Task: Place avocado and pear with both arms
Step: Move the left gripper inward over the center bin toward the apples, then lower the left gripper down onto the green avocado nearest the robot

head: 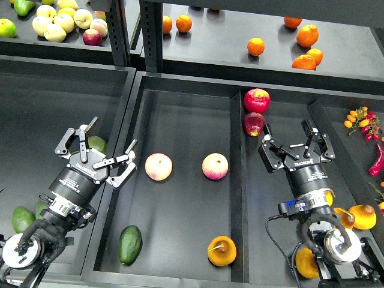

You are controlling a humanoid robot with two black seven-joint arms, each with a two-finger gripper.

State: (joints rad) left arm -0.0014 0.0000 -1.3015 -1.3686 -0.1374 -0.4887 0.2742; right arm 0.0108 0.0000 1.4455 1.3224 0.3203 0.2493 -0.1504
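The avocado (pixel 130 244), dark green and egg-shaped, lies at the front left of the centre tray (pixel 186 114). The pear (pixel 221 251), golden orange with a thin brown stem, lies at the front right of the same tray. My left gripper (pixel 111 134) is open and empty above the left wall of the centre tray, well behind the avocado. My right gripper (pixel 287 133) is open and empty over the right tray, behind and to the right of the pear. Neither gripper touches a fruit.
Two pink-yellow apples (pixel 158 166) (pixel 215 166) lie mid-tray. Two red apples (pixel 256 100) sit at the back of the right tray. Green fruits (pixel 23 219) lie in the left tray. Yellow-orange fruits (pixel 363 216) lie by my right arm. Oranges (pixel 255 46) and apples (pixel 54 24) fill the back shelves.
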